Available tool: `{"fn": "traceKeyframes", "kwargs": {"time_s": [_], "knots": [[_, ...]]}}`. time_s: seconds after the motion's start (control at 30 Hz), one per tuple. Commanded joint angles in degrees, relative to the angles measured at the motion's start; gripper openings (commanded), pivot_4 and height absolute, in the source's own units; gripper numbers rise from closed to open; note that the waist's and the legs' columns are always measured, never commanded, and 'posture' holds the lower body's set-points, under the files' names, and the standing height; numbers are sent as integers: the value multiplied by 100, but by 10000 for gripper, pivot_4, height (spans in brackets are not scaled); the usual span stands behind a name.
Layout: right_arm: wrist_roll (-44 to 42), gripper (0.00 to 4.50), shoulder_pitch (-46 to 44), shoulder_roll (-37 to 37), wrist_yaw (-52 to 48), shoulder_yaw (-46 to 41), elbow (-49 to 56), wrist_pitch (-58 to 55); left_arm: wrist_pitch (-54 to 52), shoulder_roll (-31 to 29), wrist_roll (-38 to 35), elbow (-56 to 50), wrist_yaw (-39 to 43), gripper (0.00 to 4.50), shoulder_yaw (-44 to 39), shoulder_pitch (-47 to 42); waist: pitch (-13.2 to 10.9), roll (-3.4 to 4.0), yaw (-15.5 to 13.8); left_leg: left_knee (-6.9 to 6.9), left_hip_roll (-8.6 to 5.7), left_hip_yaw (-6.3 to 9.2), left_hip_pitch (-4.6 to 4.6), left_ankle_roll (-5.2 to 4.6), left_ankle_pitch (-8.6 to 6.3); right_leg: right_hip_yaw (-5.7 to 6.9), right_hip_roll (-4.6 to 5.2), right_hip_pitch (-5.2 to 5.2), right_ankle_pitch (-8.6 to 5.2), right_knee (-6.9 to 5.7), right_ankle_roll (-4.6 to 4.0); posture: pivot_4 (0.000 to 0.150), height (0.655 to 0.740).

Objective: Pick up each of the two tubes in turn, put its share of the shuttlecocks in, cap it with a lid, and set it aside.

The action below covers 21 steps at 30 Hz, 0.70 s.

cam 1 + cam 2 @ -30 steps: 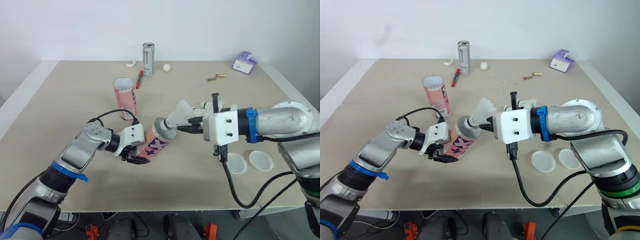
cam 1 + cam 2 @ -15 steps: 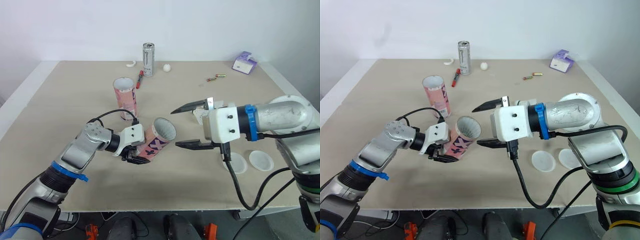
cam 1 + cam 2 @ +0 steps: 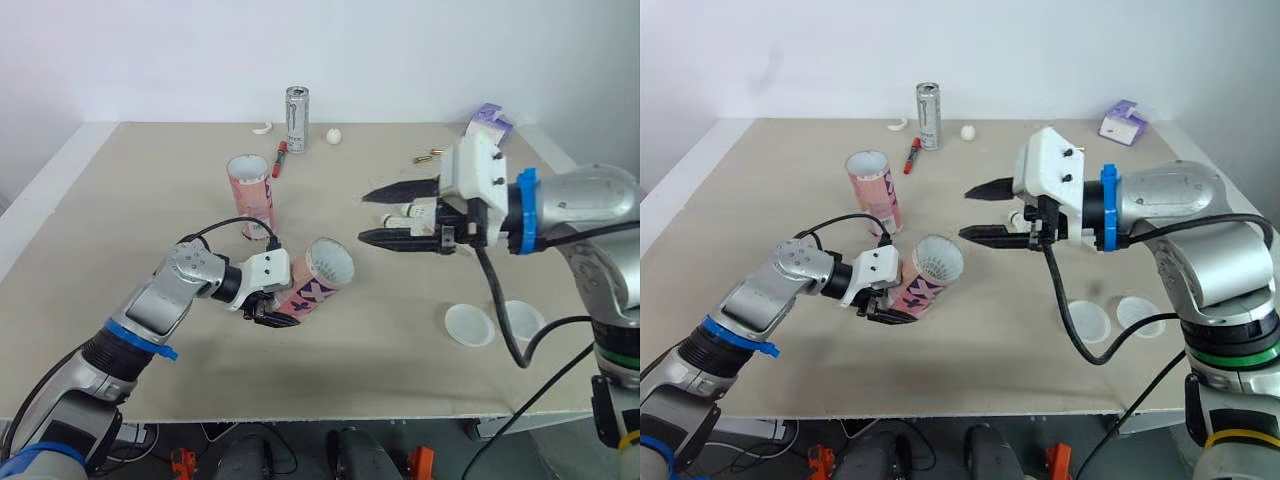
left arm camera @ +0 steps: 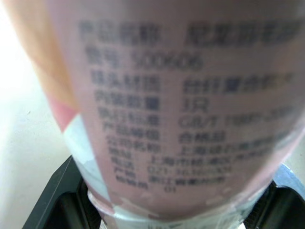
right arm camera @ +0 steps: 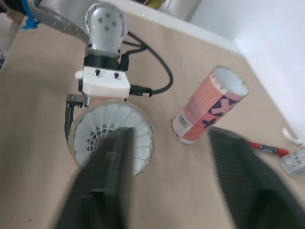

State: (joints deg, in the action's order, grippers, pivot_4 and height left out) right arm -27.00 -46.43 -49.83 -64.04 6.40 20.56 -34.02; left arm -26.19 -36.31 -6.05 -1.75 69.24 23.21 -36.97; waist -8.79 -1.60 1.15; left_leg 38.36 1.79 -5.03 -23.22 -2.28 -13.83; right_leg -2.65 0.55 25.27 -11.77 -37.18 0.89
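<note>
Our right gripper point(image 3: 364, 216), which a second ago pushed a shuttlecock point(image 5: 110, 134) into the tilted tube point(image 3: 318, 278), now hangs spread and empty further right, while our left gripper point(image 3: 262, 310) stays clenched on that tube near the table's point(image 3: 130, 190) middle, so we judge pushing that shuttlecock further down comes next

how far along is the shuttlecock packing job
Done: a shuttlecock sits inside the tilted tube that the left hand holds. In hand: the right hand is open and empty near its mouth. Left: more shuttlecocks, both lids on the table, and the second tube, standing uncapped.
</note>
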Motion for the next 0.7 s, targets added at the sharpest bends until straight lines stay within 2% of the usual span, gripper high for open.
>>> {"fn": "traceKeyframes", "kwargs": {"time_s": [0.03, 0.07, 0.1, 0.23, 0.43, 0.7], "knots": [[275, 8323, -345, 17, -281, 332, -70, 187, -64, 30, 190, 60, -20, 30284, 163, -19, 0, 0, -5, 0, 0, 1, 0, -1, -1, 1, 0, 0, 0, 0, 0, 1500, 7400], [306, 3457, -413, 25, -384, 445, -89, 187, -72, 32, 186, 59, -14, 30284, 162, -26, 0, 0, -7, 0, 0, 2, -2, -1, -1, 1, 0, 1, 0, 0, 0, 1500, 7400], [443, 660, -515, 2, -549, 649, -117, 250, -77, 31, 181, 57, -7, 30284, 159, -34, 0, 0, -8, 1, -1, 3, -3, -2, -1, 2, 0, 1, -1, 0, 1, 1500, 7400], [959, 660, -805, 73, -976, 1288, -350, 542, -94, 42, 166, 58, 14, 30284, 156, -71, 0, 0, -9, 5, -2, 2, -6, -4, -2, 3, 1, 2, -2, 0, 2, 1500, 7400], [2020, 660, -1486, 777, -1260, 2386, -1234, 1023, -131, 128, 162, 82, 7, 30284, 159, -106, 0, 1, -11, 8, -2, -4, -5, -6, -2, 2, 3, 3, 1, -3, 3, 1500, 7400], [2794, 660, -1810, 1373, -1750, 3151, -2121, 1420, -202, 184, 176, 31, -1, 30284, 131, -57, 0, 0, -19, 12, -20, -7, -9, -10, -2, 8, 29, 2, 0, -5, 7, 1500, 7400]]}}
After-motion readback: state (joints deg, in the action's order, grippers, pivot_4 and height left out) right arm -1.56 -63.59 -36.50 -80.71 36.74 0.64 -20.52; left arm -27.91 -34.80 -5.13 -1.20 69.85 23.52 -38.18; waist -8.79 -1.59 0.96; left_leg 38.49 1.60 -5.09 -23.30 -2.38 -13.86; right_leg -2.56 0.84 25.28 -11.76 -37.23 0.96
